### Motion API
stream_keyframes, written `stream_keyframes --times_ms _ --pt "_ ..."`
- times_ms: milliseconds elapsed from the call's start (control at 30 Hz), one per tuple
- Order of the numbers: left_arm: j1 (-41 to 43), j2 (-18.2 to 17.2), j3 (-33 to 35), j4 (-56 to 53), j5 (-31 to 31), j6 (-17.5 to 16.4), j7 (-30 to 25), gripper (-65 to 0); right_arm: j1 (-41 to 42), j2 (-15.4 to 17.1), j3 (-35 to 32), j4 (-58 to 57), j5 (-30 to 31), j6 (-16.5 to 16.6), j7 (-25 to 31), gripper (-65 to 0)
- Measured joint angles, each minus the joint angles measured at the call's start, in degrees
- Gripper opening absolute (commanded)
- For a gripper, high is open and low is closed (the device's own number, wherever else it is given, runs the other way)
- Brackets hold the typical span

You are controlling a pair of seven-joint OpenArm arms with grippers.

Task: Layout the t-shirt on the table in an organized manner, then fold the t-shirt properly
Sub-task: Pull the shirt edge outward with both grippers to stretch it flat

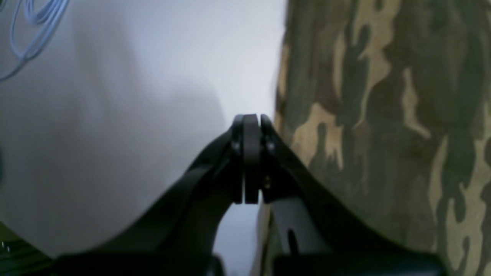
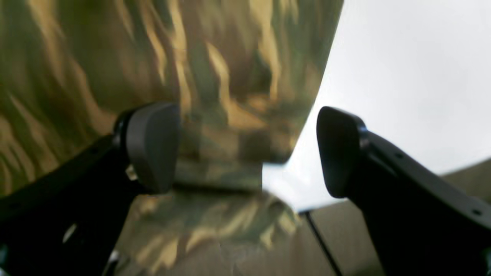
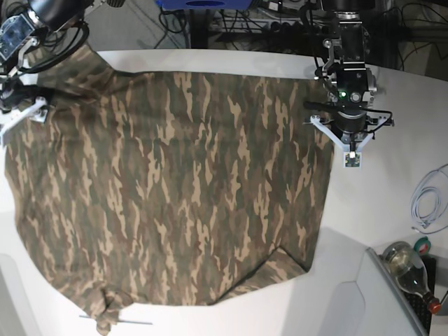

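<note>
Camouflage t-shirt (image 3: pixel 168 189) lies spread across the table (image 3: pixel 392 189); my right gripper (image 2: pixel 245 153) gapes empty over its edge, my left gripper (image 1: pixel 251 126) sits pinched closed, empty, beside its other edge.

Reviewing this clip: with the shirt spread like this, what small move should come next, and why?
Probably lower the right pincer onto the t-shirt edge beneath it and close. Its jaws stand wide apart, holding nothing. The shirt lies mostly flat on the table, but the corner near the front edge is bunched and one flap is folded over. The left pincer is shut beside the cloth, holding nothing visible.
</note>
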Motion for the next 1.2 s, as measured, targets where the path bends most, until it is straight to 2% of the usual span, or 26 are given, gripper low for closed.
stream_keyframes --times_ms 100,167,233,267,333,433,533,600,767,900,933,1033,1067,1100,1200 --pt "2.27 0.04 0.07 1.75 -0.26 0.00 -0.55 -65.0 -1.01 0.02 -0.07 0.26 -0.24 0.04 5.70 -23.1" --pt "3.80 -0.04 0.02 1.40 -3.21 0.00 -0.48 -65.0 -1.95 0.66 -2.19 -0.94 -0.63 0.31 10.05 -30.3" --pt "4.20 -0.66 0.07 -0.13 -5.86 -0.17 -0.04 -65.0 -1.42 2.10 -5.92 -5.64 -0.22 0.39 13.73 -43.7" --pt "4.02 -1.16 0.07 -0.87 -7.45 -0.15 -0.09 -65.0 0.00 3.39 -7.89 -9.20 -0.20 1.01 14.14 -52.1" --pt "3.63 -1.49 0.00 -1.14 -8.02 0.02 -0.20 -65.0 3.74 6.23 -10.12 -16.33 -0.33 1.22 14.32 -65.0" --pt "3.67 -1.51 0.07 -0.90 -8.61 -0.02 -0.46 -65.0 8.66 9.88 -10.10 -25.64 -0.04 0.68 15.93 -62.4" --pt "4.04 -1.40 0.04 -1.31 -8.85 -0.02 -0.15 -65.0 10.27 12.48 -10.32 -34.12 0.55 -1.92 16.72 -62.3" --pt "4.00 -1.42 0.04 -1.51 -8.87 -0.02 -0.09 -65.0 11.96 14.10 -10.34 -37.62 1.11 -2.08 17.09 -62.3" --pt "3.98 -2.05 0.04 -1.57 -8.87 0.00 -0.24 -65.0 16.20 14.67 -10.75 -44.33 0.20 -3.10 22.60 -62.3" --pt "4.00 -2.01 -1.25 -0.70 -9.38 -0.28 0.00 -65.0 16.37 15.10 -10.69 -43.87 -0.28 -2.93 22.14 -62.1" --pt "4.00 -1.62 -2.69 0.00 -9.53 -0.59 -0.04 -65.0 15.91 14.75 -10.29 -41.51 -0.85 -2.80 20.72 -62.1" --pt "6.12 -1.86 -6.62 2.80 -9.79 -0.83 -0.59 -65.0 10.73 12.85 -9.86 -27.12 1.01 -3.10 21.90 -61.1" --pt "7.13 -2.25 -7.78 3.76 -11.43 -1.79 -0.72 -65.0 8.87 12.02 -9.68 -22.16 3.30 -3.13 21.44 -60.3" --pt "8.79 -2.49 -9.51 4.76 -13.60 -4.33 -0.68 -65.0 5.99 10.51 -9.73 -16.33 5.35 -3.28 21.84 -57.9" --pt "11.96 -2.16 -15.19 5.97 -23.67 -15.30 -0.15 -65.0 -3.23 7.13 -11.13 -3.37 12.11 -2.12 21.35 -41.7"
